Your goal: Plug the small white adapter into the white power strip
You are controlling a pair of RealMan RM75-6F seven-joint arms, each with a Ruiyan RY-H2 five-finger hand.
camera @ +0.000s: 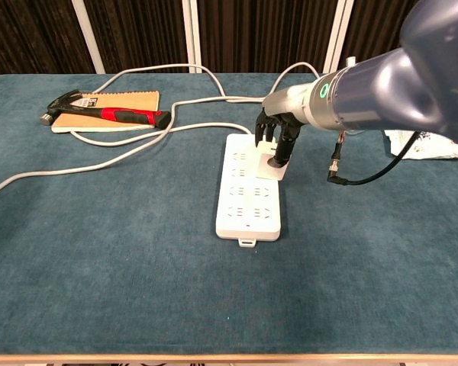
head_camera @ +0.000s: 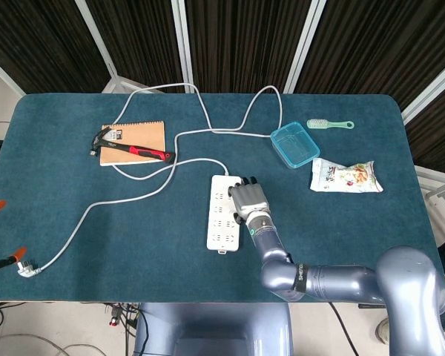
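Note:
The white power strip (head_camera: 224, 211) lies flat in the middle of the table, its cable running off from its far end. In the chest view my right hand (camera: 278, 139) hangs over the strip's (camera: 248, 194) far right corner. Its dark fingers (camera: 280, 152) reach down around the small white adapter (camera: 278, 167) and grip it. The adapter sits at the strip's right edge, touching its top face. In the head view my right hand (head_camera: 248, 200) covers the adapter. My left hand shows only at the left edge of the head view.
A red-handled hammer (head_camera: 133, 150) lies on a brown notebook (head_camera: 137, 133) at the far left. A blue container (head_camera: 294, 144), a green brush (head_camera: 328, 124) and a snack bag (head_camera: 346, 176) sit at the right. The grey cable (head_camera: 119, 194) loops across to a plug (head_camera: 26, 268).

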